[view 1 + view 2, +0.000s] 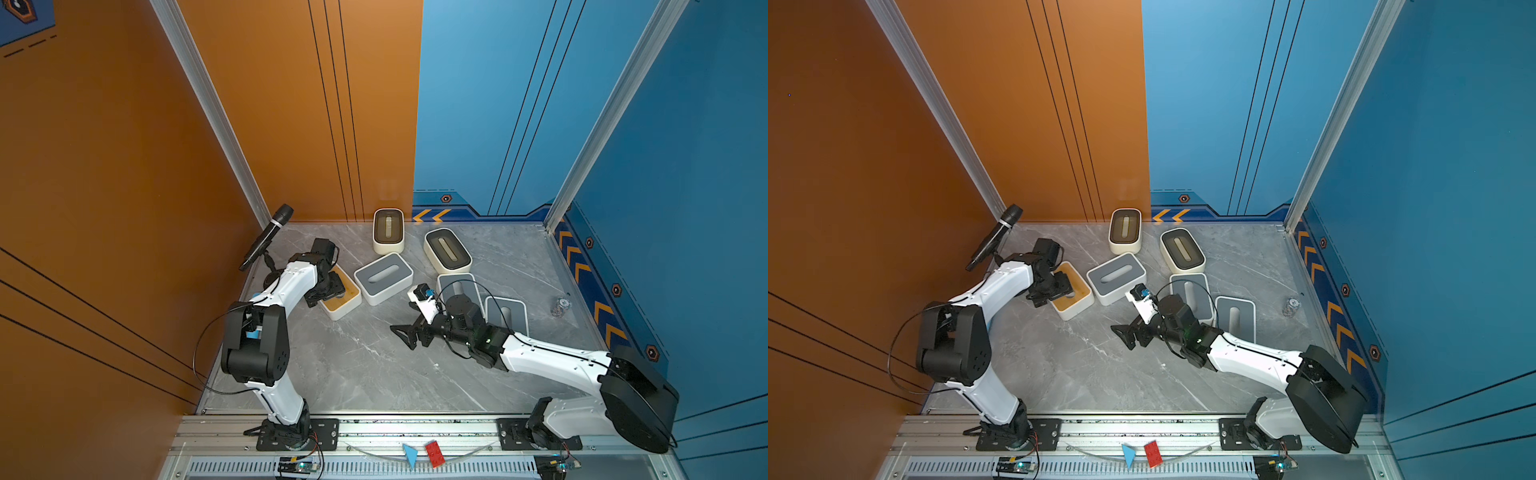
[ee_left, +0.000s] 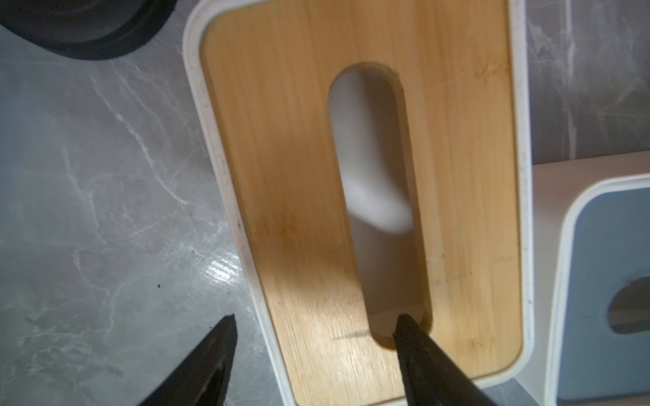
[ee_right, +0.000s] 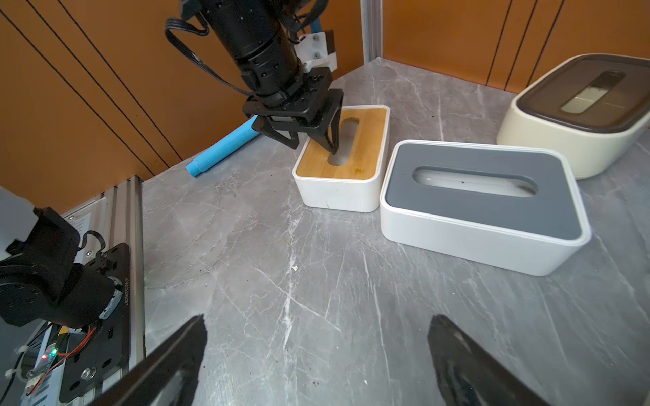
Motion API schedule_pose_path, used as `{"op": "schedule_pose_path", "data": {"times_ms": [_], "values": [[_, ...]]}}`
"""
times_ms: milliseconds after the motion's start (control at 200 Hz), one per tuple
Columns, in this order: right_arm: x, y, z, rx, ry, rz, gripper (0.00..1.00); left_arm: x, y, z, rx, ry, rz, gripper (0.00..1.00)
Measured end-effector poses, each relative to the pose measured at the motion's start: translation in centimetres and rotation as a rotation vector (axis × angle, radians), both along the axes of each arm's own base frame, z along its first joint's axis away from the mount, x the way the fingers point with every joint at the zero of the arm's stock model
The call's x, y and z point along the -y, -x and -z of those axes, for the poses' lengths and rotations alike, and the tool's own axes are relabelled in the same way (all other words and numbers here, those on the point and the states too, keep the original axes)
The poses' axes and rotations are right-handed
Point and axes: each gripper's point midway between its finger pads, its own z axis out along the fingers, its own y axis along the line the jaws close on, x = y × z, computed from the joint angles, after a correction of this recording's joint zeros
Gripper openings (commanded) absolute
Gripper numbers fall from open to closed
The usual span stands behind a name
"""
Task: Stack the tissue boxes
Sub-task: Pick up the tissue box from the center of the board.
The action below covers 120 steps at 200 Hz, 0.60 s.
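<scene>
Where left pincer (image 3: 314, 148) straddles, wood-lidded box (image 3: 367, 147) part-hidden

Grey marble tabletop (image 1: 353, 365), six tissue boxes (image 1: 395, 282) unstacked on it, blue tube (image 3: 225, 147) by the orange wall

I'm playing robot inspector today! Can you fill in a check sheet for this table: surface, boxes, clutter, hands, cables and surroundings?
Surface: grey marbled tabletop, a few small specks.
Job's things: six tissue boxes, none stacked: one wood-lidded box, three grey-lidded boxes, two dark-lidded boxes.
Clutter: black microphone by the orange wall; blue tube; small shiny thing, too small to tell.
Hands: left hand open, one finger in the wood-lidded box's slot, one outside its wall; right hand open above bare tabletop.
Cables: black cable loops off the left arm.
Surroundings: orange walls, blue walls, metal rail in front.
</scene>
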Motion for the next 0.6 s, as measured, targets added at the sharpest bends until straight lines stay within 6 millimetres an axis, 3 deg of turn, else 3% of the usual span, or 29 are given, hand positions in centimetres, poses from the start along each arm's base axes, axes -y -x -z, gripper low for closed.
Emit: {"op": "schedule_pose_path", "data": {"times_ms": [210,601], "values": [[-0.8,-0.2,2.8,-0.034,0.039,-0.011,1.0,-0.4,-0.5,0.2,0.015,-0.001,-0.026,0.69],[-1.0,-0.2,3.4,-0.043,0.049,-0.014,1.0,-0.8,-1.2,0.5,0.029,0.001,-0.044,0.66]]}}
